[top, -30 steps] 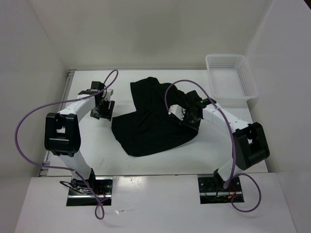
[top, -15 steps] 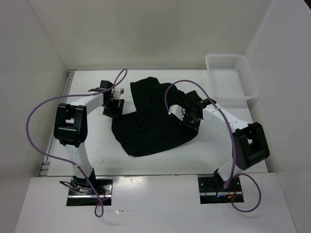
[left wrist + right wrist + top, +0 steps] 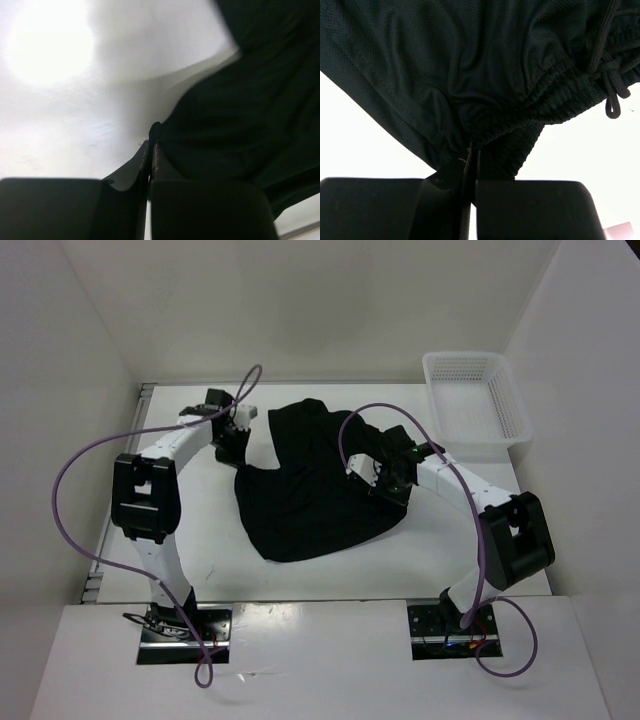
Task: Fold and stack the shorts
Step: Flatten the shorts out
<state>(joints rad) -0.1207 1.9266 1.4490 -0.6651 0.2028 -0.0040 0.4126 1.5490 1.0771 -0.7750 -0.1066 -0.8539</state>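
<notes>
The black shorts [image 3: 310,490] lie spread and rumpled in the middle of the white table. My left gripper [image 3: 234,446] is at their upper left edge. In the left wrist view its jaws are pressed together [image 3: 153,137], with the shorts' edge [image 3: 240,120] caught at the tips. My right gripper [image 3: 384,483] sits on the right side of the shorts. The right wrist view shows it [image 3: 471,152] shut on the bunched elastic waistband [image 3: 520,117]. The drawstring [image 3: 610,80] hangs loose at the right.
A white mesh basket [image 3: 475,400] stands at the back right corner of the table [image 3: 180,530]. White walls enclose the table on the left, back and right. Purple cables loop over both arms.
My left gripper has moved right and back to the shorts' left edge and shut there. That edge of the fabric now rises toward it. The right arm has not moved.
</notes>
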